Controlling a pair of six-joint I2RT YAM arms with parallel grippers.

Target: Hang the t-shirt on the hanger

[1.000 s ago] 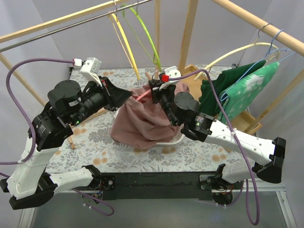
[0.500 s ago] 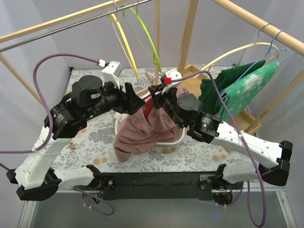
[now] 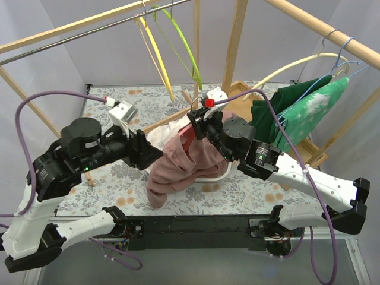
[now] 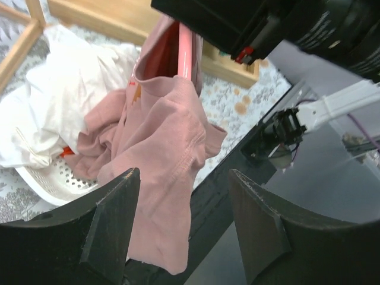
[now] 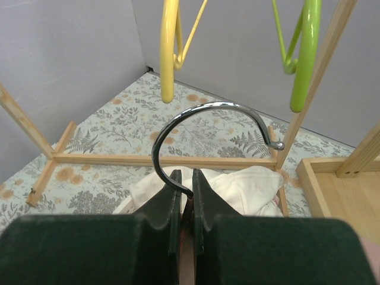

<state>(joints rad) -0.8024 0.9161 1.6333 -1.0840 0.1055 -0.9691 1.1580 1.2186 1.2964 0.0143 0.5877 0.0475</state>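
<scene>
The pink t-shirt (image 3: 178,163) hangs in a bunch from the pink hanger (image 3: 186,132), one end trailing down toward the table's front edge. In the left wrist view the hanger's (image 4: 185,47) arm runs inside the t-shirt's (image 4: 166,136) opening. My right gripper (image 3: 194,120) is shut on the hanger's neck, just below its metal hook (image 5: 208,113), which curves up in front of the right gripper's (image 5: 186,178) jaws. My left gripper (image 3: 154,155) stands open beside the shirt's left side. Nothing is between the left gripper's (image 4: 187,222) fingers.
A white perforated basket (image 4: 53,187) holding white cloth (image 4: 53,119) sits under the shirt. A yellow hanger (image 5: 169,47) and a green hanger (image 5: 306,53) hang from the rail at the back. Green garments (image 3: 297,113) hang at the right, beside wooden rack posts (image 3: 234,41).
My left gripper opened, let go of the t-shirt and moved down and toward the front. The shirt dropped and now hangs from the hanger, which my right gripper still holds.
</scene>
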